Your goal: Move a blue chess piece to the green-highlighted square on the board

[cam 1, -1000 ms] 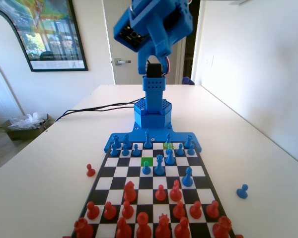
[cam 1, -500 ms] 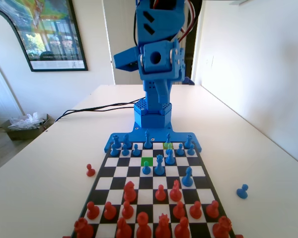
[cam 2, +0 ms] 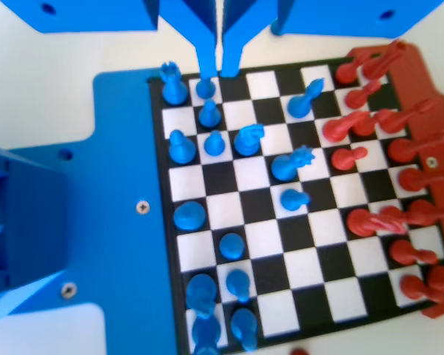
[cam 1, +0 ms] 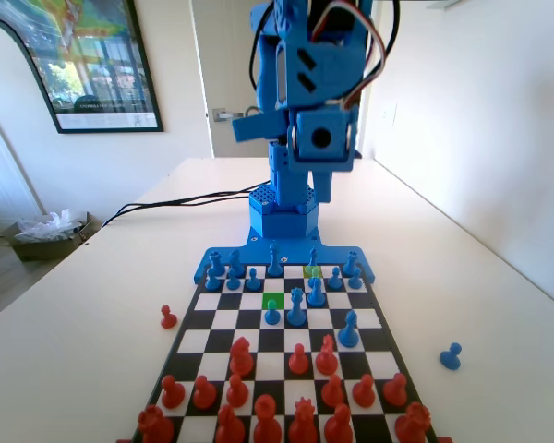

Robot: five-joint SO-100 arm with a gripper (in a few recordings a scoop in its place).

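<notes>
From my wrist view the gripper (cam 2: 214,63) hangs from the top edge with its two jaws drawn nearly together, a thin slit between them and nothing held. Their tips sit over the board's (cam 2: 281,292) upper left corner as that view shows it, just above a blue pawn (cam 2: 205,88) on the back rows; I cannot tell how high above the pieces they are.

In the fixed view the blue arm (cam 1: 309,88) stands tall at the far end, well above the pieces, with its column running down to its base.

The blue chess piece (cam 1: 313,257) with the pointed top stands in the far row, right of centre, touching the pale yellow-green square (cam 1: 314,271). The green-highlighted square (cam 1: 273,300) lies two rows nearer and to the left of it, bare. A blue pawn (cam 1: 272,313) stands just in front of the green square and a taller blue piece (cam 1: 296,307) just to its right, so room there is tight on two sides.

The board's blue rim (cam 1: 223,257) sits against the arm's base. Red pieces (cam 1: 298,359) crowd the near rows. Off the board, one red pawn (cam 1: 168,317) rests on the table (cam 1: 92,305) at left and one blue pawn (cam 1: 451,355) at right, both clear of the board's edges.
</notes>
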